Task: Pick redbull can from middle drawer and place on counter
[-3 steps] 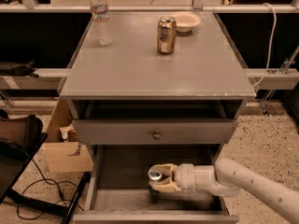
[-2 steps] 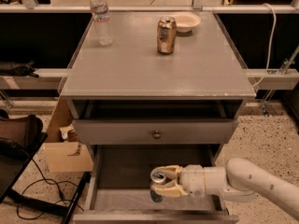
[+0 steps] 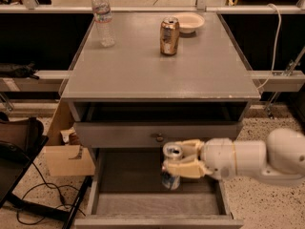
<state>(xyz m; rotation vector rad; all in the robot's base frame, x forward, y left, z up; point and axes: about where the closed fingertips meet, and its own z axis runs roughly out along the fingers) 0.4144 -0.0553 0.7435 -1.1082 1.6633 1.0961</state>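
Dim warm light; gripper fingers (image 3: 184, 168), pale, clasp redbull can (image 3: 170, 181) over shadowed middle drawer (image 3: 131, 175)

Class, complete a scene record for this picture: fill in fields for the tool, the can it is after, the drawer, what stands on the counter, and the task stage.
tool: reaching in from the right over the open drawer, fingers closed around the can
redbull can: upright, held by the tool, above the drawer
middle drawer: pulled open, grey floor showing
counter: holds a water bottle, gold can and bowl
task stage: can gripped, not yet on counter
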